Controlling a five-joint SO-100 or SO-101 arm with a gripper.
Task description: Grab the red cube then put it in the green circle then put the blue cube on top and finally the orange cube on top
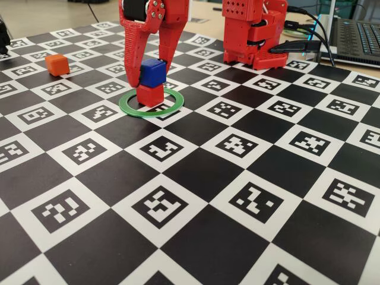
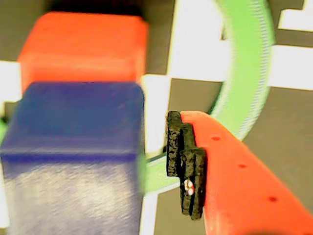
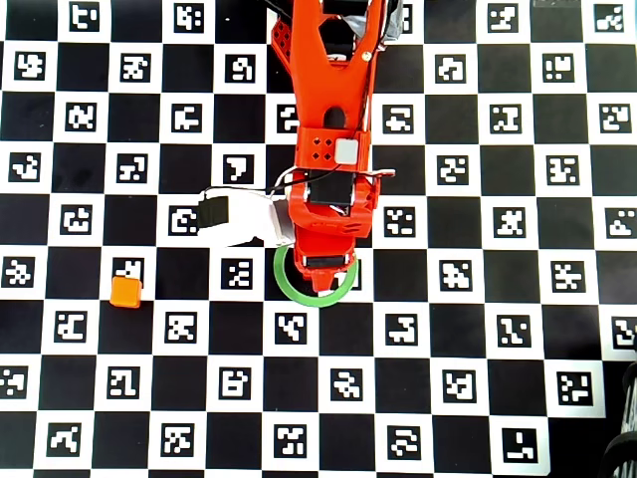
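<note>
Blue cube (image 1: 152, 72) sits on the red cube (image 1: 149, 95) inside the green circle (image 1: 149, 103), gripper (image 1: 152, 66) jaws parted off its sides, so we lift straight up without nudging the stack, then fetch the orange cube (image 1: 57, 65) far left.

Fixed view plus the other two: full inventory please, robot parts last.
blue cube: 1, dark blue, stacked on the red cube, between the claw fingers
red cube: 1, red, inside the green circle
green circle: 1, green ring, flat on the board
orange cube: 1, orange, alone at far left in the fixed view
marker checkerboard: 1, black and white, covers the table
laptop: 1, dark, far right edge
claw: 1, red, open around the blue cube; a gap shows in the wrist view
arm base: 1, red, behind the ring
</note>
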